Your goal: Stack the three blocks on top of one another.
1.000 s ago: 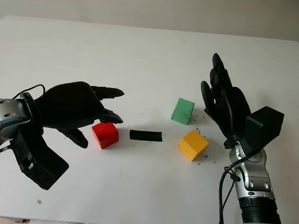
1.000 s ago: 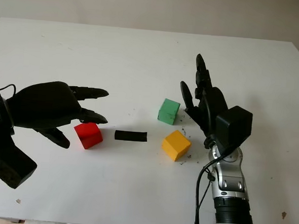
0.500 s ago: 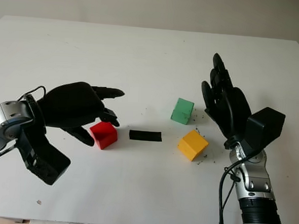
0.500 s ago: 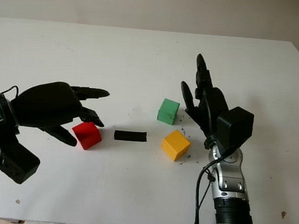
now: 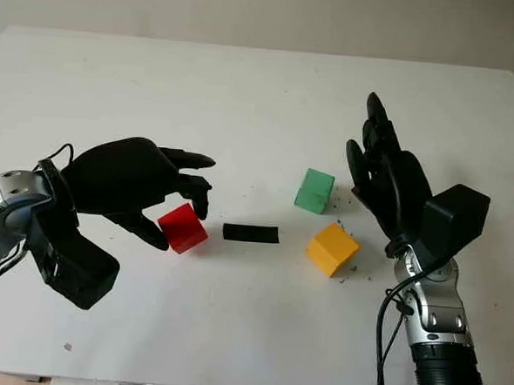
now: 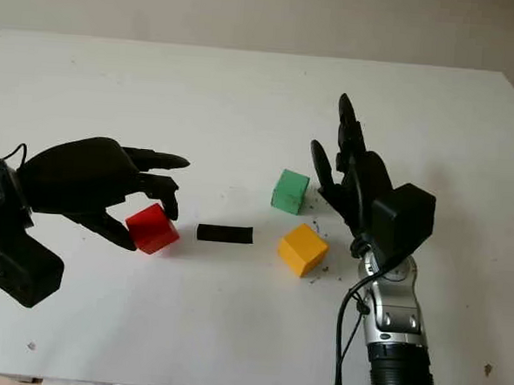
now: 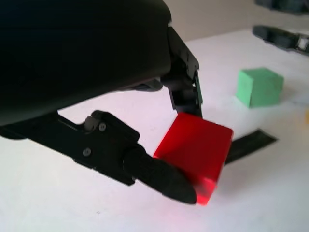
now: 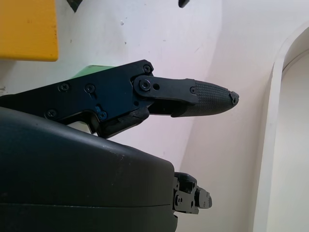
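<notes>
A red block (image 5: 182, 228) sat tilted on the white table (image 5: 245, 96), pinched by the left hand (image 5: 139, 188). Right of it lay black tape (image 5: 251, 234), then yellow (image 5: 331, 249) and green (image 5: 314, 191) blocks. The right hand (image 5: 385, 176) hovered open beside them.

Red block (image 5: 182, 227), plain and glossy; green block (image 5: 314, 190), pale mint; yellow block (image 5: 331, 248), orange-tinted; black strip (image 5: 251, 234), matt, flat on the table. Table (image 5: 245, 96) white, flecked with small dark specks; left hand (image 5: 139, 190) and right hand (image 5: 387, 179) black, right forearm silver-grey.
</notes>
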